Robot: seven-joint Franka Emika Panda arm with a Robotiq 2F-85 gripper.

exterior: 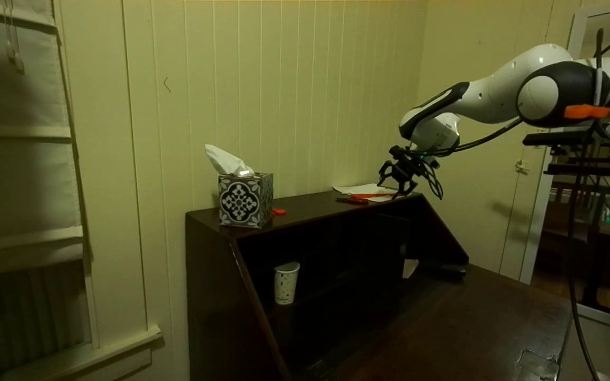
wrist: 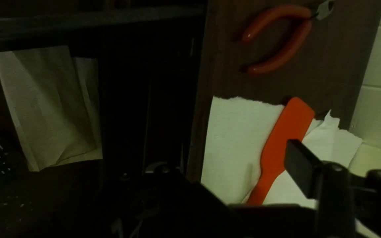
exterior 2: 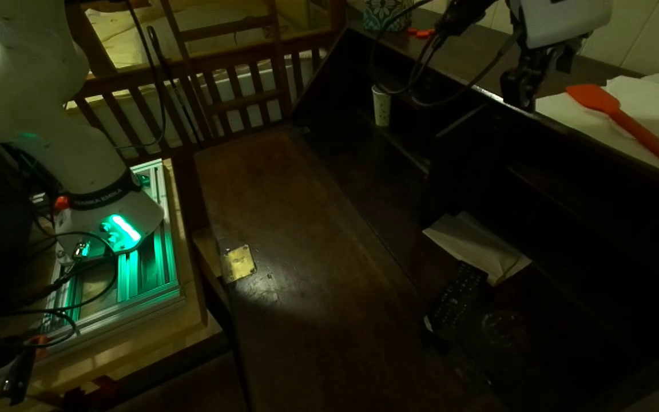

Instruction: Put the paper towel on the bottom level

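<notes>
The paper towel (exterior: 358, 189) lies on the cabinet's top board as white sheets with torn edges. It also shows in an exterior view (exterior 2: 564, 117) and in the wrist view (wrist: 233, 142); I cannot tell whether it is one folded sheet or two overlapping ones. A red spatula (wrist: 284, 135) lies across it. My gripper (exterior: 391, 189) is open and empty, above the towel's front part near the board's edge. In the wrist view my gripper (wrist: 243, 165) has its fingers wide apart, with towel and spatula seen between them. The bottom level (exterior 2: 318, 274) is the broad dark-brown surface below, also seen in an exterior view (exterior: 474, 317).
Red-handled pliers (wrist: 296, 41) lie on the top board beside the towel. A tissue box (exterior: 239, 203) and a small orange item (exterior: 279, 211) stand farther along. A paper cup (exterior 2: 382, 109) stands in a cubby. A brownish envelope (exterior 2: 472, 246) and a black keypad (exterior 2: 458, 294) lie below.
</notes>
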